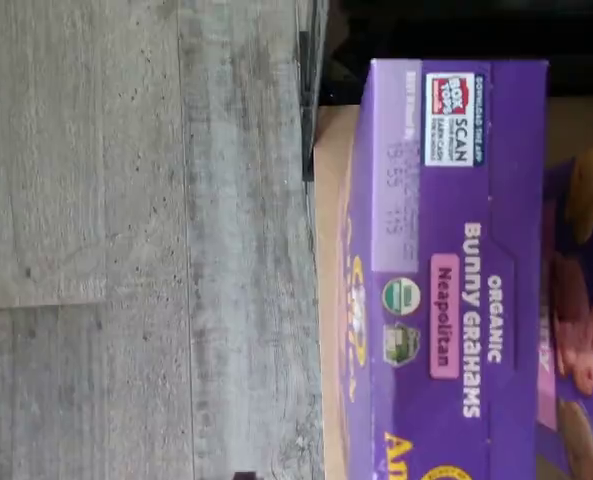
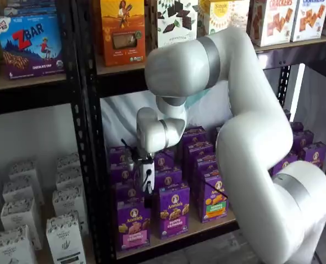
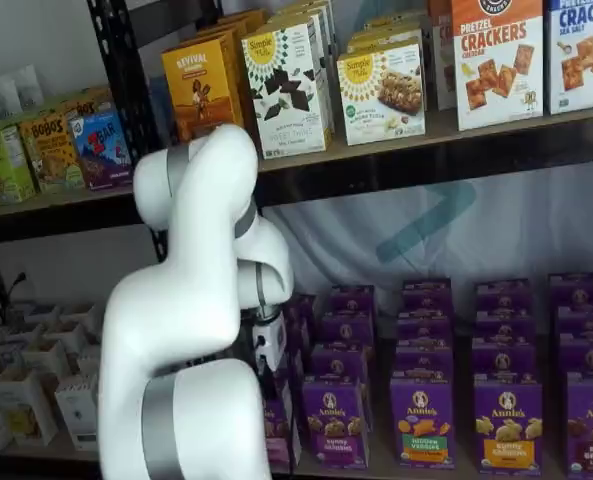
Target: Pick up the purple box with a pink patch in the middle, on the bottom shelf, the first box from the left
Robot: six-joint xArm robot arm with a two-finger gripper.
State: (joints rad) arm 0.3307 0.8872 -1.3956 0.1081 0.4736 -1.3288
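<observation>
The purple box [image 2: 132,225] with a pink band stands at the front left of the bottom shelf [image 2: 206,230]. In the wrist view I see its top panel [image 1: 446,290] close up, with a pink "Neapolitan" label, and the shelf's pale board edge [image 1: 331,250] beside it. My gripper [image 2: 145,190] hangs just above this box's column. Its white body shows, but I cannot make out a gap between the fingers. In a shelf view my arm hides most of the box [image 3: 279,432], and the gripper [image 3: 272,385] is just above it.
More purple cartons fill the shelf: one with a purple label [image 2: 173,212] and one with a green-and-orange patch [image 2: 215,201] stand to the right. A black upright [image 2: 94,165] is on the left, with white cartons [image 2: 64,236] beyond it. The upper tier [image 2: 124,69] is overhead.
</observation>
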